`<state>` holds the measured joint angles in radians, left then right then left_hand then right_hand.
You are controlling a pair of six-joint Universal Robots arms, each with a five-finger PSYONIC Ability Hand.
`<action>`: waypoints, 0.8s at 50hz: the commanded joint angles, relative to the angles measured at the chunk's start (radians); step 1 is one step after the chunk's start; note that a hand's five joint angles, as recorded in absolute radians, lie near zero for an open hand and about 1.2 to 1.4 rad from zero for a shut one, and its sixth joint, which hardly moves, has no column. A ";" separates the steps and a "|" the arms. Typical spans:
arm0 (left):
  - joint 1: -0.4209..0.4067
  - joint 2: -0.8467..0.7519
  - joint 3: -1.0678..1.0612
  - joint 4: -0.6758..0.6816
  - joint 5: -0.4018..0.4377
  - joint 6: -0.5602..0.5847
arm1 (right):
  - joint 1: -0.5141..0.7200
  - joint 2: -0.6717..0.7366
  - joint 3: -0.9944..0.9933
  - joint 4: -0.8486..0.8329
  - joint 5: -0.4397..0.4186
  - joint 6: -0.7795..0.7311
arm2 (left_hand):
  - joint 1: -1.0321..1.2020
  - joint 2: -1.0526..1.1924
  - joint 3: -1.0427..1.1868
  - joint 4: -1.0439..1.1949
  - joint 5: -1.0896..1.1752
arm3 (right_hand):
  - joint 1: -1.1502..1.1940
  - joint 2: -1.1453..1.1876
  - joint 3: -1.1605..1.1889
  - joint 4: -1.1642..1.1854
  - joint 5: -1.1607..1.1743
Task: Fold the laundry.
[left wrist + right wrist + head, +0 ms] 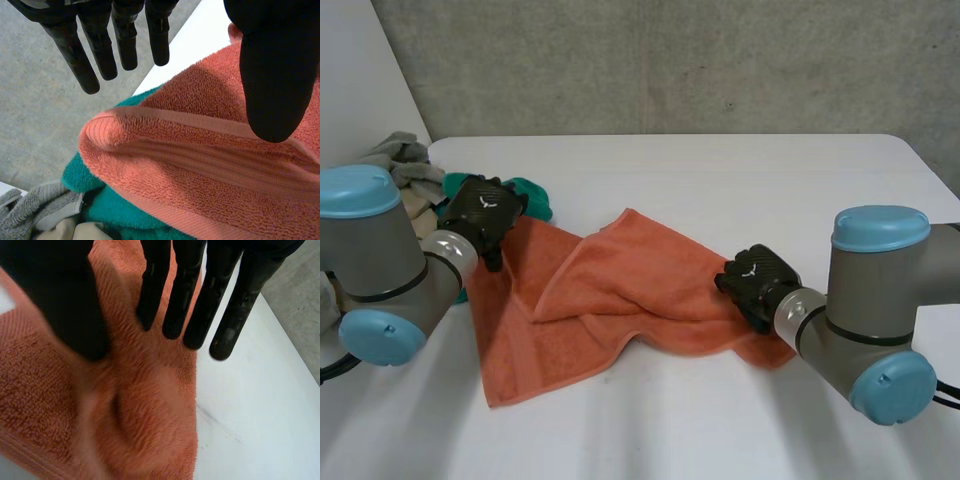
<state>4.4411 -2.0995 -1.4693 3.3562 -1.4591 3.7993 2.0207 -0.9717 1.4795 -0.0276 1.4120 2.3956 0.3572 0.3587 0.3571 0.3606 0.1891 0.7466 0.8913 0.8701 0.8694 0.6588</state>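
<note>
left hand (272, 75): fingers and thumb straight and spread wide, holding nothing. it hung over the towel's (620, 290) far left corner, the hemmed edge lying between thumb and fingers but not pinched.
right hand (187, 295): fingers also straight and loose, nothing gripped, palm low over the towel's right edge, fingertips reaching just past that edge toward bare table (720, 180).

towel: orange, flat on the table between the two hands, crumpled, with a flap doubled over its middle. not yet squared, so folding judged barely begun.

just beyond the towel's left corner, partly under it: a green cloth (107, 205). further out on that side, a grey cloth (400, 160) in a heap.

risks (judgement):
- left hand closing deep could catch the green cloth along with the towel corner, since the two overlap there.
- if only one hand grips, a pull would drag the whole towel instead of spreading it.
- the doubled flap could get pressed in as a crooked crease.
</note>
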 commanded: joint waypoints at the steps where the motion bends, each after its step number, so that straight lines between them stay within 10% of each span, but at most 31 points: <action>1: 0.020 -0.046 0.023 0.009 0.002 -0.001 | -0.030 -0.015 0.004 0.011 0.025 -0.006 | 0.439 0.437 0.439 0.436 0.433 | 0.650 0.505 0.526 0.527 0.563; 9: 0.015 -0.056 0.037 0.011 0.003 -0.001 | -0.098 -0.111 0.083 0.052 0.056 -0.010 | 1.038 1.037 1.039 1.035 1.032 | 0.650 0.505 0.526 0.527 0.563; 28: -0.068 -0.033 0.066 0.043 0.000 -0.021 | -0.158 -0.332 0.317 0.428 -0.007 -0.130 | 1.039 1.038 1.039 1.036 1.033 | 0.650 0.505 0.526 0.527 0.563; 32: -0.083 -0.016 0.064 0.042 -0.001 -0.036 | -0.168 -0.409 0.265 0.459 -0.085 -0.096 | 1.039 1.038 1.039 1.036 1.033 | -0.143 -0.287 -0.266 -0.265 -0.229; 40: -0.108 0.052 0.043 0.034 -0.006 -0.075 | -0.221 -0.501 0.092 0.411 -0.163 0.071 | 1.039 1.038 1.039 1.036 1.033 | -0.444 -0.589 -0.568 -0.567 -0.531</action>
<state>4.3471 -2.1031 -1.4083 3.3970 -1.4621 3.7493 1.8422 -1.4107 1.7188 0.4222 1.3100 2.3370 1.1268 1.1941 1.1842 1.2001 0.9799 0.3281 0.3870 0.3615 0.3572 0.1905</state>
